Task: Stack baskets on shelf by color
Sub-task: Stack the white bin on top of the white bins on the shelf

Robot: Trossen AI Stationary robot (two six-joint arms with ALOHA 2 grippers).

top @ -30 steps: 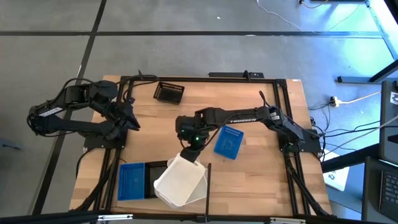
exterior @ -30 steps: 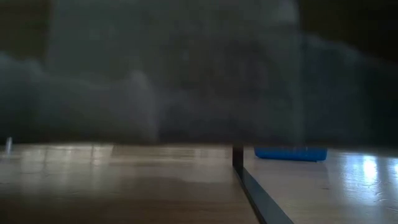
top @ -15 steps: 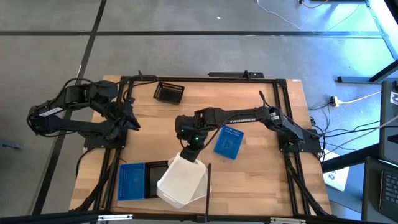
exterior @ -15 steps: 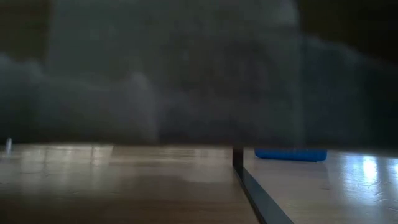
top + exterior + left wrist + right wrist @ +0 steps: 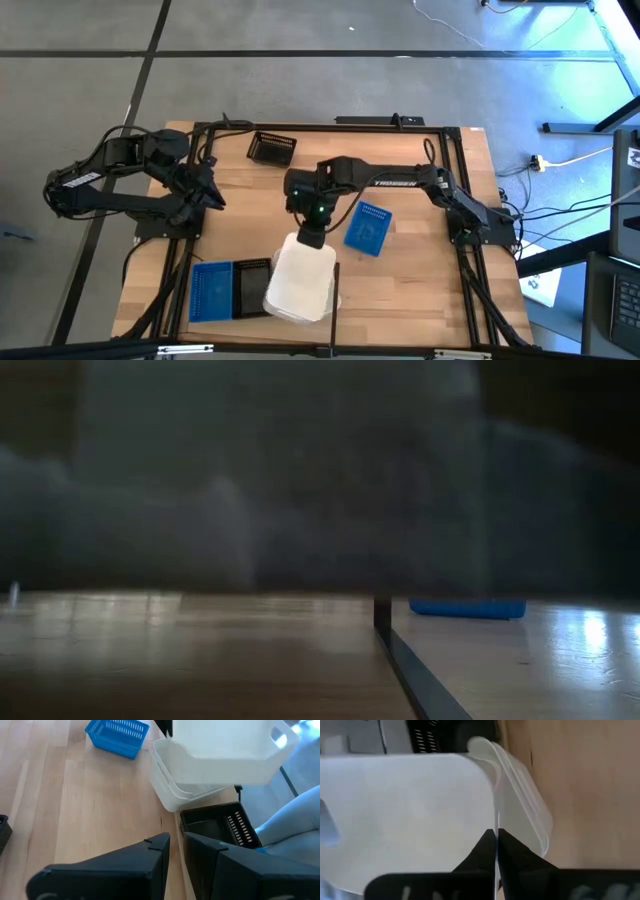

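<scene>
We record the right gripper (image 5: 313,238) over the near middle of the shelf (image 5: 420,290), fingers pinching the rim of a white basket (image 5: 303,283) held above the white baskets already stacked there, beside a black basket (image 5: 252,288) and a blue basket (image 5: 211,291). We list a second blue basket (image 5: 368,228) mid-shelf, a second black basket (image 5: 271,149) at the far edge, and the left gripper (image 5: 208,190) waiting at the left rail, fingers nearly together.
</scene>
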